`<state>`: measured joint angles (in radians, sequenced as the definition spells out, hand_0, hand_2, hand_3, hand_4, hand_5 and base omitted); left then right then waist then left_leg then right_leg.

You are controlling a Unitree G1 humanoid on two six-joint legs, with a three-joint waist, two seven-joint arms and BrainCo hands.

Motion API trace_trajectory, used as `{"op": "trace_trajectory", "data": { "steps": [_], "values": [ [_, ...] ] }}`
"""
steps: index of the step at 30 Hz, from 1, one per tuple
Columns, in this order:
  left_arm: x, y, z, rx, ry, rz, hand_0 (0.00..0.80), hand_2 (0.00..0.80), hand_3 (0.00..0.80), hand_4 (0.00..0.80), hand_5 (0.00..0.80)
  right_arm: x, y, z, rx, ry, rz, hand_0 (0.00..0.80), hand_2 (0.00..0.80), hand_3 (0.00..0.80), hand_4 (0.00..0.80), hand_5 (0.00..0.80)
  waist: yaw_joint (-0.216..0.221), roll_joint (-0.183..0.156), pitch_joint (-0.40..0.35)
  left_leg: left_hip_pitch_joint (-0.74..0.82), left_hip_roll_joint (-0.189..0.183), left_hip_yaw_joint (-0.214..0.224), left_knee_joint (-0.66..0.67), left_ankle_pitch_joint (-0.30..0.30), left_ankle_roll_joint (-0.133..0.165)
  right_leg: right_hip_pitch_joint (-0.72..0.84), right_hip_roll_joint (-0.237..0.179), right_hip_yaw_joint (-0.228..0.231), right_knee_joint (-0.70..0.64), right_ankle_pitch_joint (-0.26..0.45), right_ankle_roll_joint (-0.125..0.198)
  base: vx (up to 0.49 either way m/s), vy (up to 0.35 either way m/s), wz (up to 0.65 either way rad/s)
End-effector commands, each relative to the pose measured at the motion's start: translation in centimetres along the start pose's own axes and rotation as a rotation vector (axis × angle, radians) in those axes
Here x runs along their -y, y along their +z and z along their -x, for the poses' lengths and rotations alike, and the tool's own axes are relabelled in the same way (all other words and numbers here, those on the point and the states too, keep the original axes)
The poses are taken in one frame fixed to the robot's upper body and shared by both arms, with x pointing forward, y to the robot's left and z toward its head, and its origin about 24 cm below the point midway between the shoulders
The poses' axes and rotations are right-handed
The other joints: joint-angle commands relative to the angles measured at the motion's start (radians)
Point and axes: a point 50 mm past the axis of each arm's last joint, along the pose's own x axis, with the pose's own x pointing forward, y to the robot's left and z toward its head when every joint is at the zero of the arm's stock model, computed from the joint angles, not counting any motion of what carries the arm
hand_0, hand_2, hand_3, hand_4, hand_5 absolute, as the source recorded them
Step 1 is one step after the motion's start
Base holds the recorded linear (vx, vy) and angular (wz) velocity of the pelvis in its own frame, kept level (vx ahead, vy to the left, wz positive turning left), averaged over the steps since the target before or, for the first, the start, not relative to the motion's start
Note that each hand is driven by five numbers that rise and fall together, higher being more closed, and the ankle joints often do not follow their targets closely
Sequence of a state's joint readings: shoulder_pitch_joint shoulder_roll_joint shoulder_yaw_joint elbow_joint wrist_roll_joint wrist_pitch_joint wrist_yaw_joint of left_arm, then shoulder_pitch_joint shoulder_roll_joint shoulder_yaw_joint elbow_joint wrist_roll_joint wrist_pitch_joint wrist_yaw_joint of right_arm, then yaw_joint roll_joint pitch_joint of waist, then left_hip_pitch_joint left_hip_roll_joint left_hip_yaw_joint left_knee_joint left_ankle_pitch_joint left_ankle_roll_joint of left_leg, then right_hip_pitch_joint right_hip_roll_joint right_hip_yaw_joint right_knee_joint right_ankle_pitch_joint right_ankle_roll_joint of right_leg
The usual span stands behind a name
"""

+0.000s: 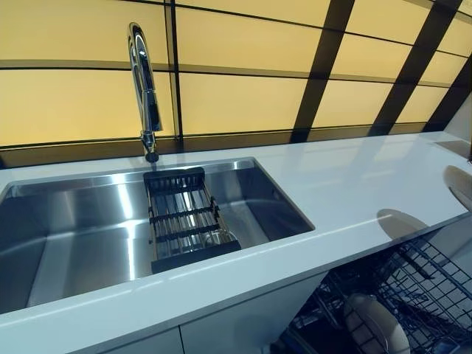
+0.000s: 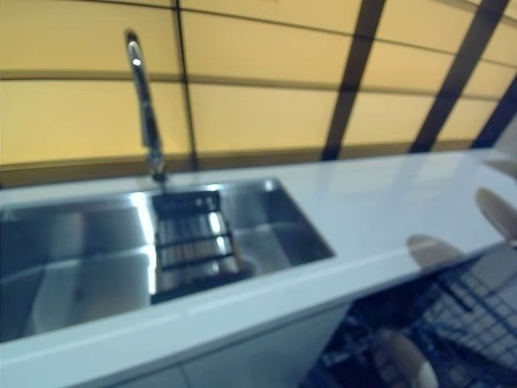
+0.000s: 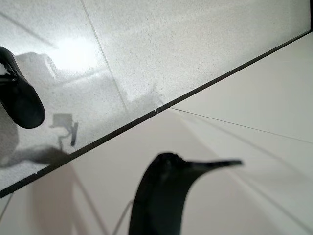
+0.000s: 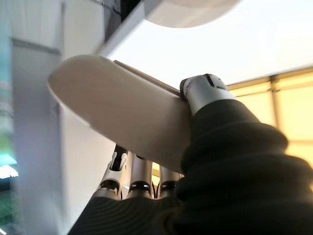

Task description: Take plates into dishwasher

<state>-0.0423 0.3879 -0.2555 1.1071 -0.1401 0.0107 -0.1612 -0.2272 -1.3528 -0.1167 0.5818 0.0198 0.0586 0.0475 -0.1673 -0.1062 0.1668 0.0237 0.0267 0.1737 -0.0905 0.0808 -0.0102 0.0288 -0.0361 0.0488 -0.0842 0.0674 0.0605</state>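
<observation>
A white plate (image 4: pixel 122 115) sits in my right hand (image 4: pixel 205 161): the thumb (image 4: pixel 203 90) presses on its upper face and the fingers (image 4: pixel 139 178) curl under it. In the eye views this hand does not show clearly; a pale oval shape (image 1: pixel 461 184) shows at the right edge over the counter. The dishwasher's wire rack (image 1: pixel 435 287) stands pulled out below the counter at the lower right, with another pale plate (image 1: pixel 372 324) standing in it. The left wrist view shows only a dark part of my left hand (image 3: pixel 161 196) over floor and a cabinet front.
A steel sink (image 1: pixel 66 236) with a black drying rack (image 1: pixel 184 217) and a tall chrome tap (image 1: pixel 144 88) takes up the left of the white counter (image 1: pixel 346 177). Yellow wall panels rise behind. White cabinet fronts (image 1: pixel 243 324) lie under the counter.
</observation>
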Motion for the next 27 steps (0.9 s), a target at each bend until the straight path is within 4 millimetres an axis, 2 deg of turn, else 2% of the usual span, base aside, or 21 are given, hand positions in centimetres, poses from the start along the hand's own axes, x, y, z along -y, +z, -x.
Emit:
{"op": "trace_trajectory", "data": {
  "steps": [1,2,4,8,12,18,20,23,27],
  "values": [
    [-0.8,0.7,0.0,0.021,-0.001,-0.030,0.000,0.000,0.000,0.000,0.000,2.0,-0.9,0.0,-0.020,-0.023,-0.278,0.800,0.800,0.800,0.800,0.800,0.041,-0.011,-0.003,0.056,-0.013,-0.036,0.030,-0.157,0.055,-0.058,-0.013,0.001,0.063,0.015,0.091,0.022,-0.053,0.00],
    [-0.9,0.6,0.0,0.015,-0.003,-0.030,0.000,0.000,0.000,0.000,0.000,1.3,-1.7,0.2,-0.025,0.050,-0.389,0.800,0.800,0.800,0.800,0.800,0.039,-0.010,-0.001,0.060,-0.010,-0.032,0.029,-0.156,0.053,-0.057,-0.014,-0.002,0.063,0.014,0.089,0.021,-0.063,0.00],
    [-1.1,0.3,0.1,0.005,-0.006,-0.039,0.000,0.000,0.000,0.000,0.000,0.2,-2.2,0.3,-0.036,0.153,-0.499,0.800,0.800,0.800,0.800,0.800,0.039,-0.011,0.001,0.060,-0.010,-0.032,0.029,-0.155,0.051,-0.058,-0.013,-0.003,0.063,0.014,0.086,0.014,-0.076,-0.01],
    [-1.2,0.1,0.1,-0.007,-0.008,-0.044,0.000,0.000,0.000,0.000,0.000,-1.0,-2.9,0.5,-0.058,0.223,-0.525,0.800,0.800,0.800,0.800,0.800,0.038,-0.010,0.001,0.064,-0.007,-0.029,0.028,-0.154,0.048,-0.056,-0.014,-0.007,0.062,0.015,0.084,0.014,-0.061,-0.02],
    [-1.3,-0.4,0.3,-0.015,-0.011,-0.064,0.000,0.000,0.000,0.000,0.000,-2.2,-3.6,0.8,-0.060,0.278,-0.640,0.800,0.800,0.800,0.800,0.800,0.037,-0.002,0.007,0.066,-0.005,-0.033,0.026,-0.151,0.042,-0.056,-0.014,-0.011,0.062,0.012,0.081,-0.002,-0.078,-0.01],
    [-1.5,-0.1,0.2,-0.016,-0.011,-0.079,0.000,0.000,0.000,0.000,0.000,-3.7,-4.0,1.1,-0.089,0.386,-0.625,0.800,0.800,0.800,0.800,0.800,0.034,0.004,0.012,0.068,-0.006,-0.035,0.024,-0.150,0.039,-0.056,-0.016,-0.012,0.059,0.012,0.080,-0.002,-0.040,0.00],
    [-1.4,0.2,0.2,-0.014,-0.020,-0.094,0.000,0.000,0.000,0.000,0.000,-4.8,-4.5,1.4,-0.116,0.443,-0.558,0.800,0.800,0.800,0.800,0.800,0.031,0.011,0.018,0.066,-0.006,-0.036,0.024,-0.146,0.035,-0.058,-0.018,-0.015,0.059,0.012,0.077,-0.020,-0.086,0.00],
    [-1.3,0.4,0.1,-0.008,-0.028,-0.107,0.000,0.000,0.000,0.000,0.000,-5.1,-4.5,1.3,-0.135,0.457,-0.463,0.800,0.800,0.800,0.800,0.800,0.031,0.020,0.030,0.063,-0.006,-0.038,0.023,-0.140,0.031,-0.063,-0.019,-0.016,0.059,0.011,0.075,-0.045,-0.088,0.00],
    [-1.3,1.0,0.1,0.010,-0.033,-0.107,0.000,0.000,0.000,0.000,0.000,-5.0,-3.5,0.8,-0.129,0.476,-0.414,0.800,0.800,0.800,0.800,0.800,0.026,0.038,0.054,0.051,-0.006,-0.041,0.024,-0.132,0.022,-0.074,-0.021,-0.018,0.061,0.007,0.068,-0.062,-0.039,0.00]
  ]
}}
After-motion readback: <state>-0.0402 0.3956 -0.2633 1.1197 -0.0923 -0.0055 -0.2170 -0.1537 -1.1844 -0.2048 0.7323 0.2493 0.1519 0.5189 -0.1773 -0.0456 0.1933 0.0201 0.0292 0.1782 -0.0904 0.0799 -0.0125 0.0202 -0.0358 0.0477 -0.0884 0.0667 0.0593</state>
